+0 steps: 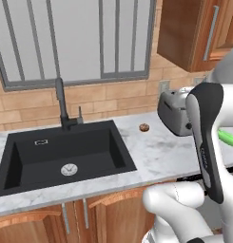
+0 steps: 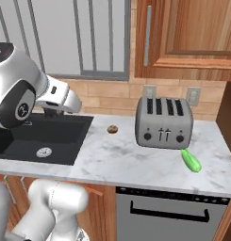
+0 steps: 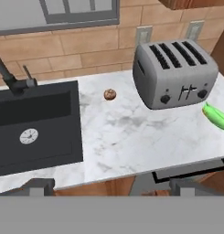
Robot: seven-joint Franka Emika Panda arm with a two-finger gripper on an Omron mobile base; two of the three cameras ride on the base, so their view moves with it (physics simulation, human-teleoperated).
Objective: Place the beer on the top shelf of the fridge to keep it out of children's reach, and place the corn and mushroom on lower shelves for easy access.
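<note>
I see the corn [image 2: 191,160] lying flat on the counter [image 2: 136,162], long axis running diagonally from the toaster's [image 2: 164,122] front corner; mushroom [image 2: 112,129] sits between sink [image 2: 41,136] and toaster. My gripper [image 3: 109,185] hangs spread, empty.

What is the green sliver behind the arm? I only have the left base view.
Observer: That is the corn, lying flat on the counter by the toaster's right front corner.
Operator: How near the counter's edge is it?
Observer: Closer to the front edge than the toaster is, but all of it rests on the marble.
Operator: And the gripper?
Observer: In the hand view the gripper is open and holds nothing; it looks down on the counter from in front of it.
</note>
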